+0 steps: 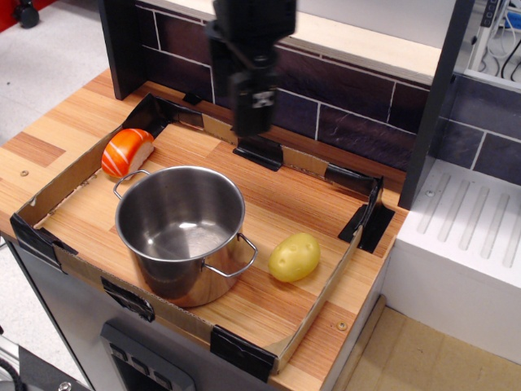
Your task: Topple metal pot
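Note:
The metal pot is shiny steel, lidless, with two wire loop handles. It stands upright in the front left part of the cardboard-edged tray. My gripper hangs above the tray's back edge, behind the pot and well above it, touching nothing. It is turned nearly edge-on to the camera, so one finger shows in front and the other sits partly behind it. The jaws look apart and hold nothing.
A yellow potato toy lies to the right of the pot. An orange-and-white toy lies at the tray's left side behind the pot. A dark tiled wall stands behind. A white drainboard is at the right.

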You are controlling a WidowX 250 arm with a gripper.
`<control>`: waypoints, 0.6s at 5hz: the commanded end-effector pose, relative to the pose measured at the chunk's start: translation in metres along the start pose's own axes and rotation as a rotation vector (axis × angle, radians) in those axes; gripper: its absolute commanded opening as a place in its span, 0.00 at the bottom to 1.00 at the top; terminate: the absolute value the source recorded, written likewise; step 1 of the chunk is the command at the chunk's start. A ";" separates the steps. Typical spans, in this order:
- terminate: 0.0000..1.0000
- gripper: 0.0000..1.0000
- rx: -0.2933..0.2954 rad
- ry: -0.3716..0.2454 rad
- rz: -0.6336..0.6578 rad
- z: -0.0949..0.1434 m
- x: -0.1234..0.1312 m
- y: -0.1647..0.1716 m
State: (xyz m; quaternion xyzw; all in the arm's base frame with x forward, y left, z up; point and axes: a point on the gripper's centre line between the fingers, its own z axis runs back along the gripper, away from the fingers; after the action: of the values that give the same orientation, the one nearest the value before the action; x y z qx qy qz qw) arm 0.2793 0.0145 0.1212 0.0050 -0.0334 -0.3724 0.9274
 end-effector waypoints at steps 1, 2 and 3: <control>0.00 1.00 0.112 0.023 -0.253 -0.011 -0.011 0.006; 0.00 1.00 0.133 0.035 -0.326 -0.031 -0.009 0.010; 0.00 1.00 0.094 0.068 -0.388 -0.046 -0.007 0.008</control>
State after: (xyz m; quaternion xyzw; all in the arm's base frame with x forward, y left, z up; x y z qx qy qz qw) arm 0.2708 0.0218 0.0645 0.0549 -0.0022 -0.5404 0.8396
